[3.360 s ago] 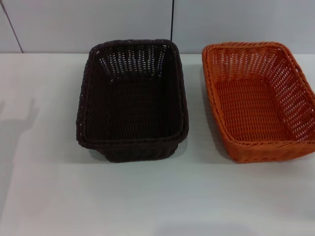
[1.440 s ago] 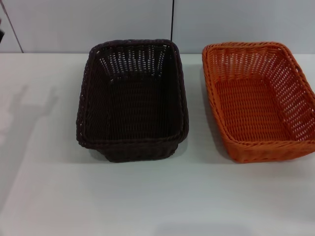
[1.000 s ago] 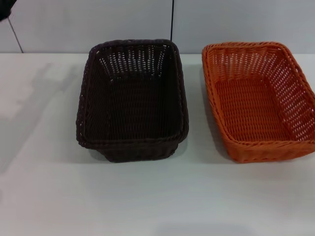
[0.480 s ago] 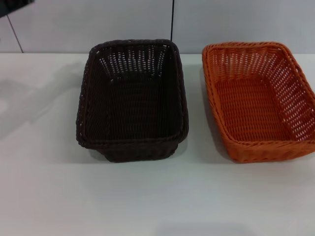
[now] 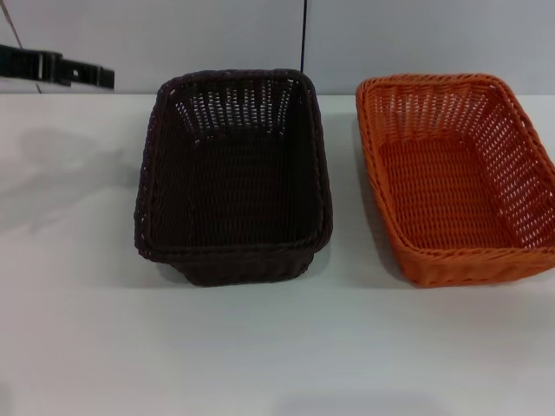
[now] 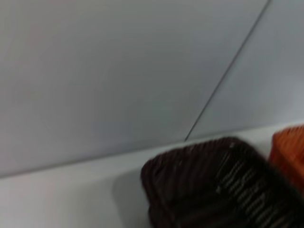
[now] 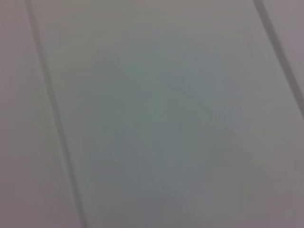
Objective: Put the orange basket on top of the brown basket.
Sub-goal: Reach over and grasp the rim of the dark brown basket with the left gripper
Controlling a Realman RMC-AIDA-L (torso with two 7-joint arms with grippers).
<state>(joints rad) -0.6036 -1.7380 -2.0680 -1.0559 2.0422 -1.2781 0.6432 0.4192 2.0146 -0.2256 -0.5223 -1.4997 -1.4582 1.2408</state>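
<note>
Two woven baskets sit side by side on a white table (image 5: 260,347), apart and not touching. Taking the brown basket (image 5: 232,178) as the landmark, the orange basket (image 5: 455,178) stands just to its right, upright and empty. Nothing has been lifted or stacked, so the whole job is left, as I judge it: grasp the brown basket, carry it over, set it on the orange one. My left claw (image 5: 61,68) hangs in the air to the left of the brown basket, near the back wall, holding nothing; I cannot tell how far apart its fingers are. My right claw is not in sight. No brand, label or writing shows anywhere.
</note>
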